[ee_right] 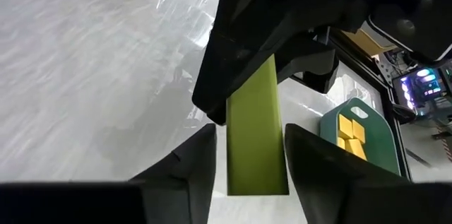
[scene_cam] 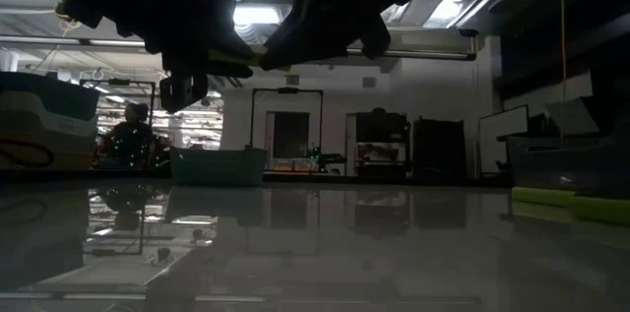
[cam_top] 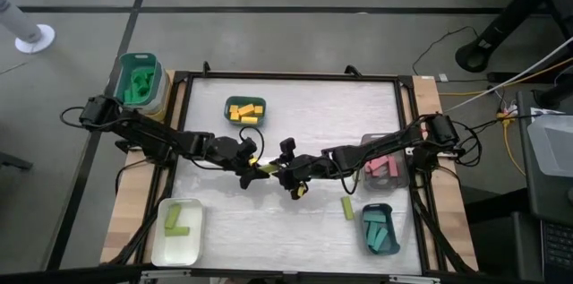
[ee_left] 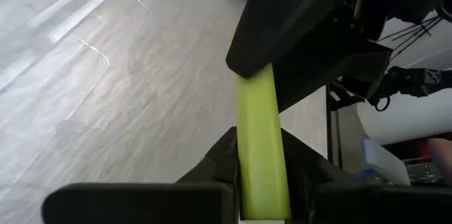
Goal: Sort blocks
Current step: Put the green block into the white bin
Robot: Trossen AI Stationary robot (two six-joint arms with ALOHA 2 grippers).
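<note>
Lime block [ee_left: 261,146] sits mid-air over counter [cam_top: 295,105] center, long axis running between both arms: left end effector [ee_left: 263,181] clenched on one end, right end effector [ee_right: 256,160] w/ fingers spread, released.

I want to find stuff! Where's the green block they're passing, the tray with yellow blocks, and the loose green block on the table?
Lime block [ee_left: 261,146], left wrist view: middle.
Yellow-block tray [cam_top: 260,101], high view: middle.
Loose lime block [cam_top: 347,208], high view: lower part.

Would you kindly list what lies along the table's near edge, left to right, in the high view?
White tray holding lime green blocks → loose lime green block → teal tray holding teal blocks.
</note>
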